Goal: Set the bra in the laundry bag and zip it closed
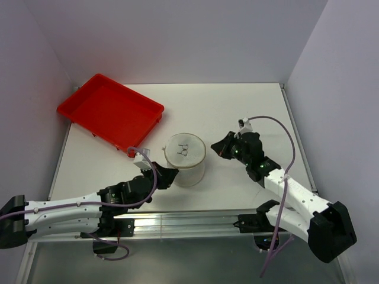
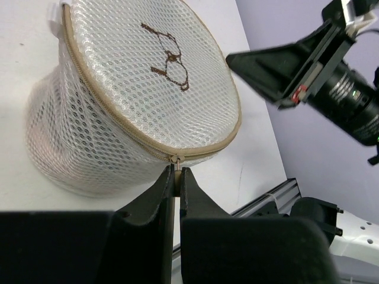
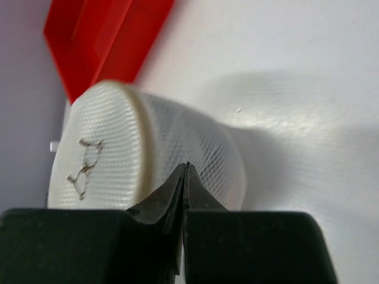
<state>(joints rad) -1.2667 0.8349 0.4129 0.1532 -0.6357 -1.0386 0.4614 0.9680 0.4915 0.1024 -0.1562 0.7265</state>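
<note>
The bag (image 1: 185, 158) stands on its flat base in the middle of the bench (image 1: 237, 106), near the red tray (image 1: 109, 109). The left claw (image 2: 178, 176) is pinched narrowly on the zip pull (image 2: 175, 159) at the bag's top rim. The right claw (image 3: 185, 173) is pressed fully together, gripping nothing, just beside the bag's right side.

in the left wrist view the laundry bag (image 2: 136, 89) is cut off at the upper left edge, and its zipper pull (image 2: 176, 161) sits mostly hidden between the left fingers (image 2: 157, 195). in the right wrist view the bag is blurred and the red tray (image 3: 100, 35) is cropped at the top. the mesh hides any contents.
</note>
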